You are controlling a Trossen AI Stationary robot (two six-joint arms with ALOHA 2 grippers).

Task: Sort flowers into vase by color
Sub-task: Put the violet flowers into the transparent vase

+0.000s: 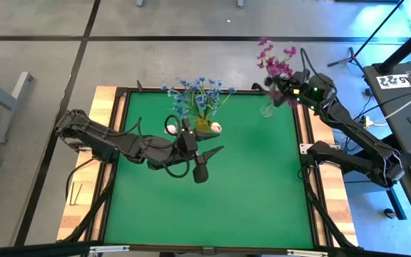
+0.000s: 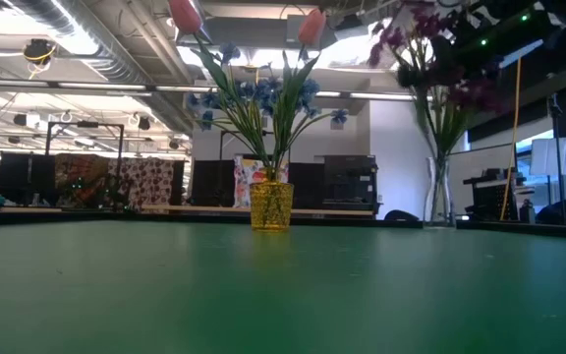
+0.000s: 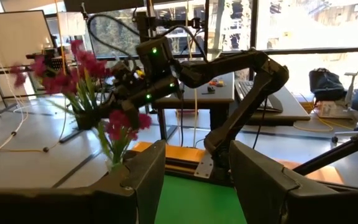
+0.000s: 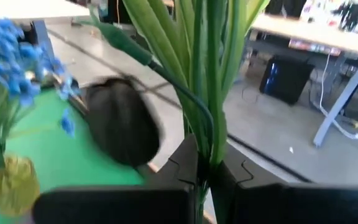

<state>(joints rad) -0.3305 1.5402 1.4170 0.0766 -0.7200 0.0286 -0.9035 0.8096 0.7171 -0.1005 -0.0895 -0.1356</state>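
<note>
A green tabletop is seen from above, with two dark robot arms reaching in from either side. At the far middle stands a yellow vase holding blue flowers and two pale tulip buds. At the far right corner stands a clear vase with purple flowers in it.

The right pincer hovers just over the clear vase, closed on a bunch of green stems; these look like stems of the purple flowers. The left pincer hangs open and empty over the middle of the tabletop, near the yellow vase.

The step in hand appears to be seating purple stems in the clear vase. To do it well, the stems should stay upright and centred over the vase mouth, go down slowly until they rest inside, and be released only then. The tall narrow vase could tip if nudged sideways.
</note>
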